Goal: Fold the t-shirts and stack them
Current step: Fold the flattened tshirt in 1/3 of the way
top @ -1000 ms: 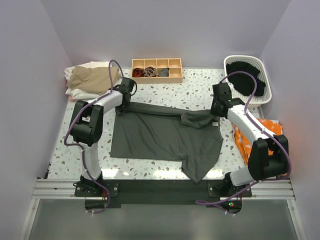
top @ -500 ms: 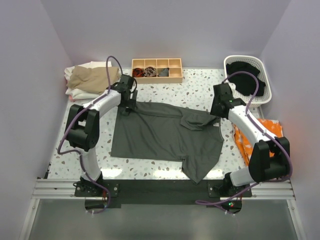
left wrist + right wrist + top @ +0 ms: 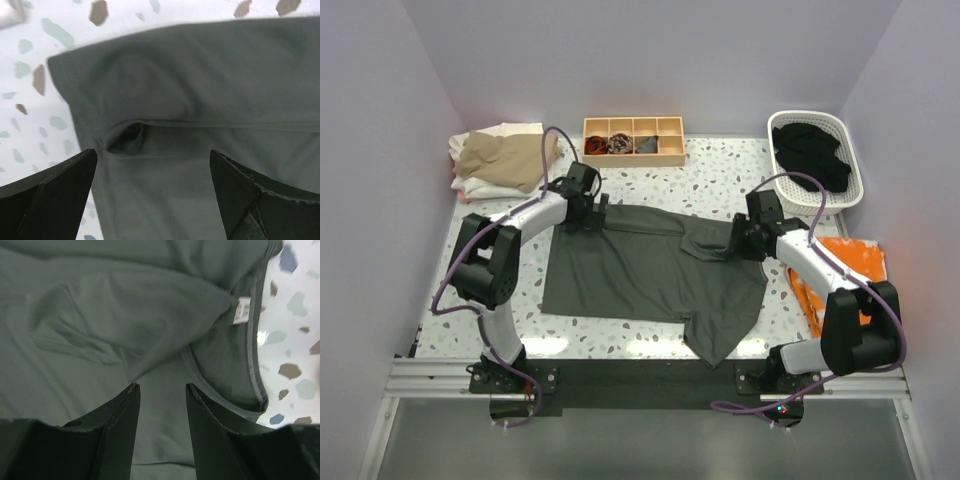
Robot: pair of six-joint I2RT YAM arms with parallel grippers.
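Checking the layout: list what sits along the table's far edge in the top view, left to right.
Stack of folded shirts → wooden divided tray → white basket.

"What did the two arms look like?"

"They were alike. The left arm (image 3: 535,212) and the right arm (image 3: 810,256) both had smooth white shells over their long links. The joints had bulky black housings, and each arm ended in a black base block at the foot."

"Any cabling?"

"Yes, a thin purple cable (image 3: 800,174) ran loosely along each arm from the base towards the wrist, arching clear of the shell in places."

"And the ends?"

"The left gripper (image 3: 152,152) had matte black, wedge-shaped fingers (image 3: 55,195) with faceted edges. The right gripper (image 3: 162,387) had the same black fingers, and their inner edges looked slightly rough."
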